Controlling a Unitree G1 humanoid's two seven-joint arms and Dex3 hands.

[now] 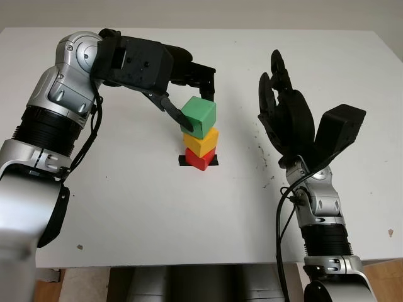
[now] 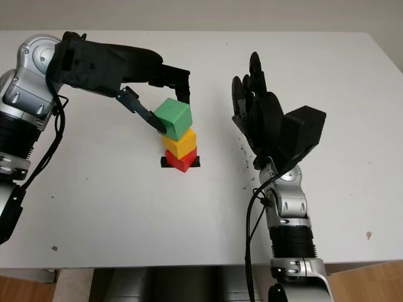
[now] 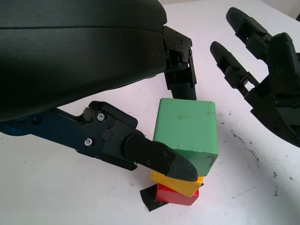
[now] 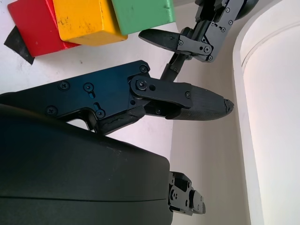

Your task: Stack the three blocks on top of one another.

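The left hand (image 1: 189, 100) grips the green block (image 1: 199, 116) by opposite faces, on top of the yellow block (image 1: 201, 141) and red block (image 1: 199, 158). It looks light, rigid and smooth. The right hand (image 1: 286, 116) is open, to the right.

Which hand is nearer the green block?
Left. The left hand has its fingers around the green block on top of the yellow block and red block. The right hand is open, off to the stack's side.
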